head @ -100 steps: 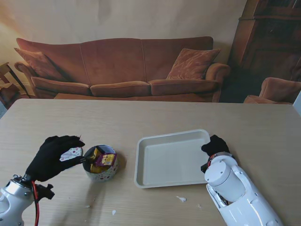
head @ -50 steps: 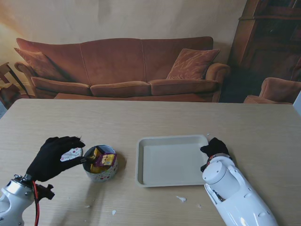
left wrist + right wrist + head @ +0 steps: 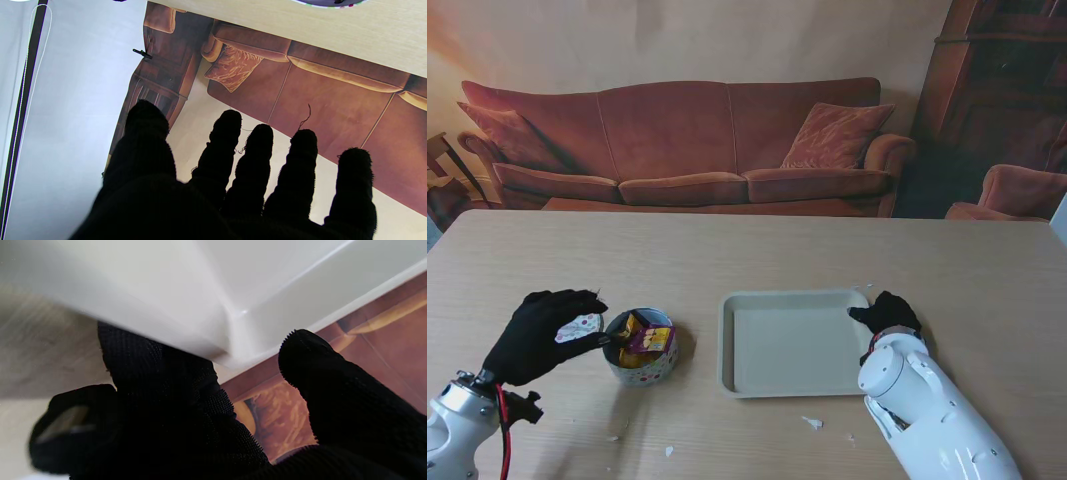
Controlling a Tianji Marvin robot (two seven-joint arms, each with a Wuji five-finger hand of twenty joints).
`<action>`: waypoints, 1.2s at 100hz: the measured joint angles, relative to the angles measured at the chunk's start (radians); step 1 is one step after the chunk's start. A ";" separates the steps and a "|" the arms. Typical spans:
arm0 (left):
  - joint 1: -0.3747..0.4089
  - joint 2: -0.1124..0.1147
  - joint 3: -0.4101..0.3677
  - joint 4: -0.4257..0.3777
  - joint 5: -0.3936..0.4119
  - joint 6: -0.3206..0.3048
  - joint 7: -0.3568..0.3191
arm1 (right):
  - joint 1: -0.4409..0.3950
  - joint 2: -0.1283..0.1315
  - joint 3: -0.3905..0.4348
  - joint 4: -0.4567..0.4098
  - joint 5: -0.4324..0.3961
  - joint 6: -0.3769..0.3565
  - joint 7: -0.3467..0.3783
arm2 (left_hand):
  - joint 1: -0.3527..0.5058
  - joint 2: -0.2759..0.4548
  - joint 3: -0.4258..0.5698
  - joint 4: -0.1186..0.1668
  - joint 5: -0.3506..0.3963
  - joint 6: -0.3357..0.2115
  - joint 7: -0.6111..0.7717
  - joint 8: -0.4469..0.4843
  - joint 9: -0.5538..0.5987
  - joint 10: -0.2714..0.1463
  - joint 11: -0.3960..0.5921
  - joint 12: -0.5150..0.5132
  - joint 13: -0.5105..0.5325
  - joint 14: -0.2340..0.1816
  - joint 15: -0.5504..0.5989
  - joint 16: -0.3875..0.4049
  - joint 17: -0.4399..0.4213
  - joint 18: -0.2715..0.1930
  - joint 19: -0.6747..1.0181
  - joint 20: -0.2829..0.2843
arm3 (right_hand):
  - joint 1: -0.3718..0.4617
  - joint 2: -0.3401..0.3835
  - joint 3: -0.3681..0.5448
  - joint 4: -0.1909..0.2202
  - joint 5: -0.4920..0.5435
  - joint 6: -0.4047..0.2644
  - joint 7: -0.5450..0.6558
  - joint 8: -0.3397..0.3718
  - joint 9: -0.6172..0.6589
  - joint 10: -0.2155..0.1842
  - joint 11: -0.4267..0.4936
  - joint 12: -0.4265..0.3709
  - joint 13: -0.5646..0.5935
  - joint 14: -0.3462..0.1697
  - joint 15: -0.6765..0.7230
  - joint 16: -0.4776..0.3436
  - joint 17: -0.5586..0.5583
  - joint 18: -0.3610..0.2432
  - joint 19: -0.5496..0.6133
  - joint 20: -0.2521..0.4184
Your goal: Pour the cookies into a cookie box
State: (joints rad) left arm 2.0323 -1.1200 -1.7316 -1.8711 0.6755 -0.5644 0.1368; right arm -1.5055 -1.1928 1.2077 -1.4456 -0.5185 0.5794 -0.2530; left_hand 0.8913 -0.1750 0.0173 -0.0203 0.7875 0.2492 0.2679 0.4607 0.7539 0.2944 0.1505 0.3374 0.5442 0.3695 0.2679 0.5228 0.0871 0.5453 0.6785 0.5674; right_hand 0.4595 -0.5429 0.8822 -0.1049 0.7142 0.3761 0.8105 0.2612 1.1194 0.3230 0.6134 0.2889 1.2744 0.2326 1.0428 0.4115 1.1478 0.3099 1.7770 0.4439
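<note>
Cookies in yellow wrappers fill a patterned cup; left hand hovers spread.

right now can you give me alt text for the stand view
A black-gloved right hand grips the far right corner of an empty white tray on a wooden table. To the left a round tub holds wrapped cookies, with the left hand open beside it. A brown sofa stands behind.

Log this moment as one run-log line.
left hand: open beside cookie cup | right hand: gripping tray corner | cookies: poured
</note>
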 measured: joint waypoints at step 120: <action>-0.039 0.005 -0.020 0.046 0.015 -0.024 -0.047 | -0.302 0.051 0.012 -0.391 -0.358 -0.582 -0.326 | -0.002 -0.003 0.000 0.000 -0.126 0.023 -0.067 -0.015 -0.123 -0.003 -0.043 -0.001 -0.076 -0.027 -0.064 -0.024 -0.055 -0.013 -0.095 -0.022 | -0.093 0.145 -0.131 0.003 -0.172 -0.202 -0.202 0.195 -0.553 -0.098 -0.158 -0.023 -0.712 -0.049 -0.741 -0.186 -0.898 -0.027 -0.850 -0.133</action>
State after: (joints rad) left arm 1.9930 -1.1150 -1.7519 -1.8251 0.6905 -0.5881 0.0902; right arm -1.8075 -1.1414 1.2199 -1.8365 -0.8767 -0.0030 -0.5787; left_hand 0.8896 -0.1784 0.0173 -0.0203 0.6615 0.2722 0.2004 0.4455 0.6311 0.2912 0.1077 0.3365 0.4682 0.3424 0.2034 0.4983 0.0322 0.5327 0.5832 0.5452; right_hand 0.3662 -0.3979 0.7509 -0.1018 0.5419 0.1739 0.6080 0.4558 0.5668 0.2251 0.4554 0.2660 0.5624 0.1834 0.3016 0.2251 0.2495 0.2824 0.9265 0.3113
